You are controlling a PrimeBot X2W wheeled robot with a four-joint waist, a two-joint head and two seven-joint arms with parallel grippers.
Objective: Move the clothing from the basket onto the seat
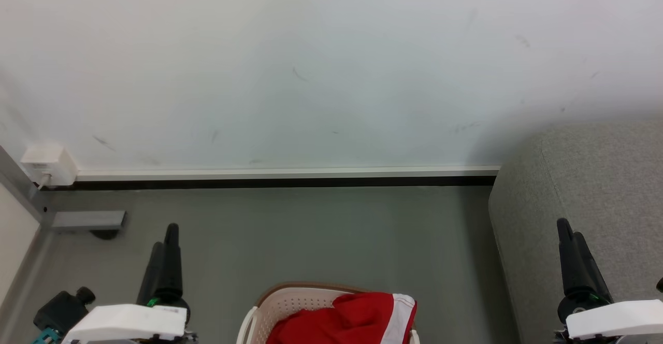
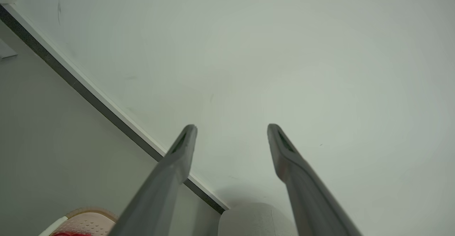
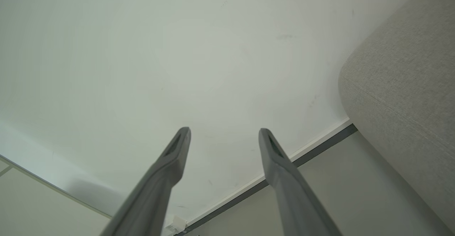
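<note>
The red clothing (image 1: 344,320) with a white trim band lies bunched in the cream basket (image 1: 290,302) at the bottom middle of the head view; the basket's rim (image 2: 83,216) peeks into the left wrist view. The light-grey seat (image 1: 595,194) fills the right side, and also shows as a rounded corner (image 2: 254,220) and a big fabric edge (image 3: 401,97). My left gripper (image 1: 164,245) stands left of the basket and my right gripper (image 1: 572,235) in front of the seat. Both wrist views show the jaws spread wide, left (image 2: 231,126) and right (image 3: 224,130), with nothing between them.
A white wall (image 1: 331,64) with a dark skirting strip (image 1: 285,182) runs behind the grey floor (image 1: 331,235). A white socket box (image 1: 47,165) sits at the wall's lower left, with a grey bracket (image 1: 88,220) below it.
</note>
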